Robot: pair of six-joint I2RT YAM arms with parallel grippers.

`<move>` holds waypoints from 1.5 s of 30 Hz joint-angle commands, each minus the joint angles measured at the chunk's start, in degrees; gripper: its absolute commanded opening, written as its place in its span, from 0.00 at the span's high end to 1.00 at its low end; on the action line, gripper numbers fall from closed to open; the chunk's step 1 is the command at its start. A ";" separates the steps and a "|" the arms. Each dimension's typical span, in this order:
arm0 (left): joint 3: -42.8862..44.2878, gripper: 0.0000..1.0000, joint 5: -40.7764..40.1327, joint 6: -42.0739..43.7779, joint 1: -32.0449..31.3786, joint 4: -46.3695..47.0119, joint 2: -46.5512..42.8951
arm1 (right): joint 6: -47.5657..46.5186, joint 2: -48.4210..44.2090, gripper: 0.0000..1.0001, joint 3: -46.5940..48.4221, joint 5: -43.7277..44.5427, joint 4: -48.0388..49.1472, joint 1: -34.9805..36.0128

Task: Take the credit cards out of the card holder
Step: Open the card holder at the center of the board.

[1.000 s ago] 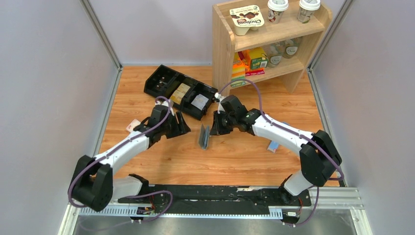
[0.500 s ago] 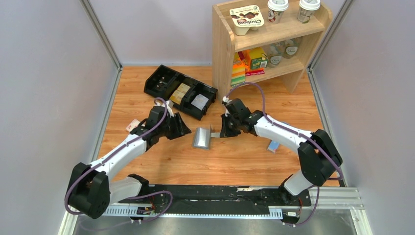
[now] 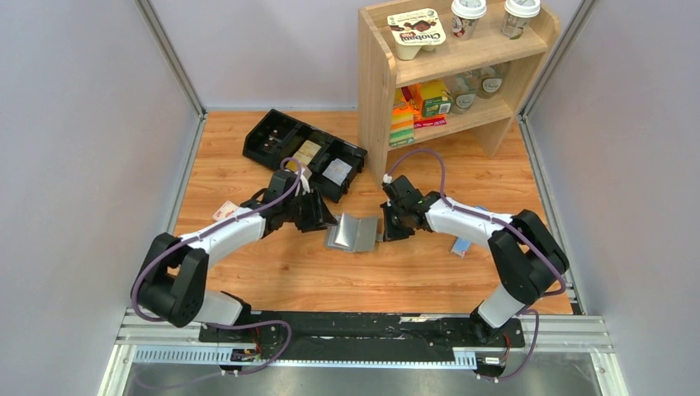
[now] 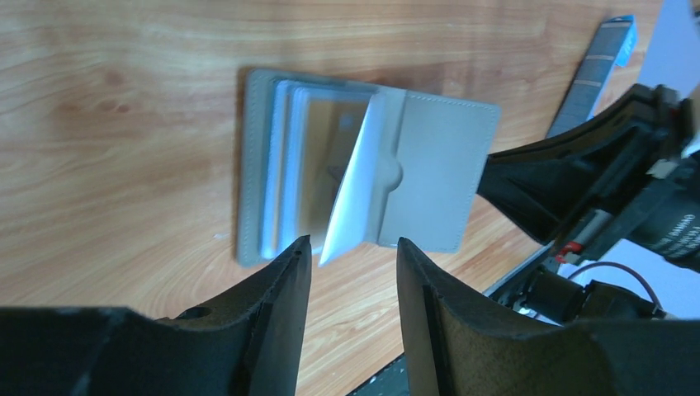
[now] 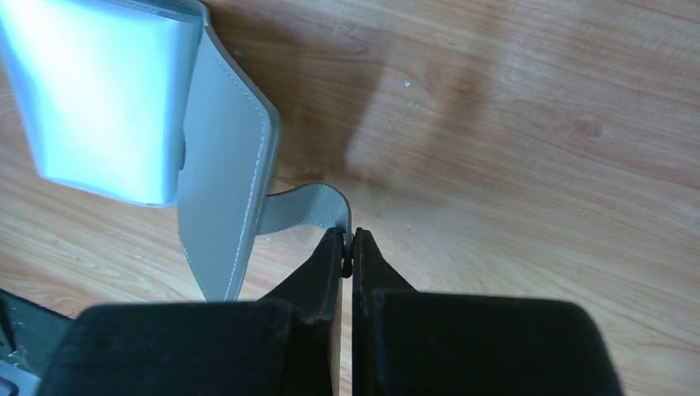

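The grey-blue card holder (image 3: 357,234) lies open on the wooden table between the arms. In the left wrist view the card holder (image 4: 442,165) shows clear sleeves, one sleeve (image 4: 357,194) standing up, and a tan credit card (image 4: 326,153) inside a sleeve. My left gripper (image 4: 352,243) is open and empty, just at the holder's near edge; it also shows in the top view (image 3: 326,221). My right gripper (image 5: 347,241) is shut on the holder's grey strap tab (image 5: 301,206), at the holder's right side (image 3: 382,228).
A black compartmented tray (image 3: 281,136) sits behind the left gripper. A wooden shelf (image 3: 376,91) with goods stands at the back right. A white-and-red small box (image 3: 224,210) lies left of the left arm. A slim blue-and-white packet (image 3: 462,245) lies by the right arm.
The holder went from standing on its edge, closed, to lying open. My right gripper drew the strap to the right. My left gripper moved right, up to the holder's left side.
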 commanded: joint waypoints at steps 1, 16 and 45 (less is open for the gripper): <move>3.50 0.50 2.82 -0.82 -0.59 4.18 3.34 | -1.47 1.50 1.00 -0.93 2.25 2.46 -0.01; 9.13 0.52 7.92 -0.21 -3.40 6.55 13.02 | -2.52 2.13 1.00 -1.37 2.16 4.57 -0.01; 22.75 0.58 14.78 4.54 -9.64 5.59 32.26 | 3.45 -15.19 0.75 -8.66 -3.72 19.42 -3.26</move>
